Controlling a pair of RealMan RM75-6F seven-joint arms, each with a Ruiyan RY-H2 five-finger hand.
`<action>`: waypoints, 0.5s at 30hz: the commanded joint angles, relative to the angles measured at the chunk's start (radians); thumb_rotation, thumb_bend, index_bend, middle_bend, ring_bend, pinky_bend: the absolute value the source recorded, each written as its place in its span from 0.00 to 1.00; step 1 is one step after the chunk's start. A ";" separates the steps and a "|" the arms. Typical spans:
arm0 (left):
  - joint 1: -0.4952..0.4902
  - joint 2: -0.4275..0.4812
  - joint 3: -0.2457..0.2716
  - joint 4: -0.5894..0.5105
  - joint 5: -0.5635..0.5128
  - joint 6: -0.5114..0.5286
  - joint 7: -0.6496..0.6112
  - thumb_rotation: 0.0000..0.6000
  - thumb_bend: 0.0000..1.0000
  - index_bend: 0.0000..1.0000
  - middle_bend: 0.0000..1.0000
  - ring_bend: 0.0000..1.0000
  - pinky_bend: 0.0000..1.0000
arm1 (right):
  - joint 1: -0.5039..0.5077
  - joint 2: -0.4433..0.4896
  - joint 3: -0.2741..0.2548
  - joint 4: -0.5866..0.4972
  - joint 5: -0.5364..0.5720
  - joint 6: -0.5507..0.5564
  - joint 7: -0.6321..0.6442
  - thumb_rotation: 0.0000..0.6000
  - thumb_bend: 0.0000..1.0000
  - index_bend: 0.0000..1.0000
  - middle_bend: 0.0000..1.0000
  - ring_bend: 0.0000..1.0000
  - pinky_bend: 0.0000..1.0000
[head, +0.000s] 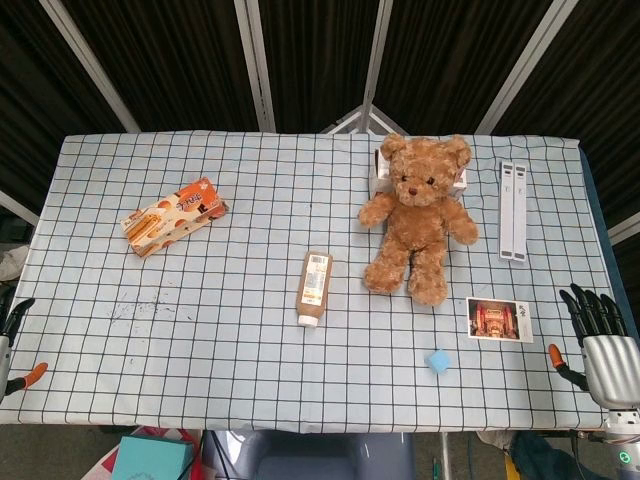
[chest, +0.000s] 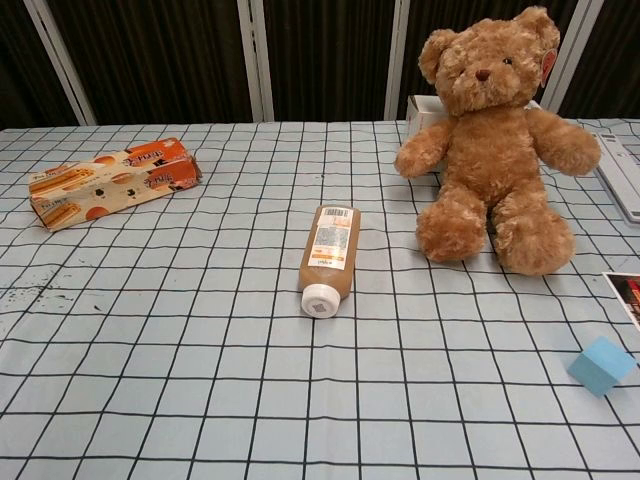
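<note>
The tabletop (head: 200, 370) wore a pale blue checked cloth. On it lay an orange snack box (head: 174, 216) at the left, a brown bottle (head: 314, 288) on its side mid-table, a seated teddy bear (head: 418, 215), a white box (head: 381, 175) behind it, a white strip (head: 513, 210), a postcard (head: 499, 319) and a small blue cube (head: 437, 361).

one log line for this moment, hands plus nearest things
left hand: open, table edge | right hand: open, beside printed photo card | small blue foam cube: untouched | brown plush teddy bear: seated
</note>
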 joint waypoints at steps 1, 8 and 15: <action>-0.001 0.001 -0.003 0.001 -0.003 0.001 -0.002 1.00 0.24 0.14 0.00 0.00 0.03 | 0.002 -0.001 0.000 0.001 0.003 -0.007 -0.004 1.00 0.40 0.00 0.04 0.00 0.00; -0.002 0.000 0.001 -0.001 0.008 0.001 0.001 1.00 0.24 0.14 0.00 0.00 0.03 | 0.001 -0.002 -0.002 0.002 0.011 -0.016 0.006 1.00 0.40 0.00 0.04 0.00 0.00; -0.008 0.000 -0.004 0.001 0.001 -0.008 -0.005 1.00 0.24 0.14 0.00 0.00 0.03 | 0.007 -0.031 0.014 0.049 -0.005 0.017 0.105 1.00 0.40 0.00 0.04 0.05 0.00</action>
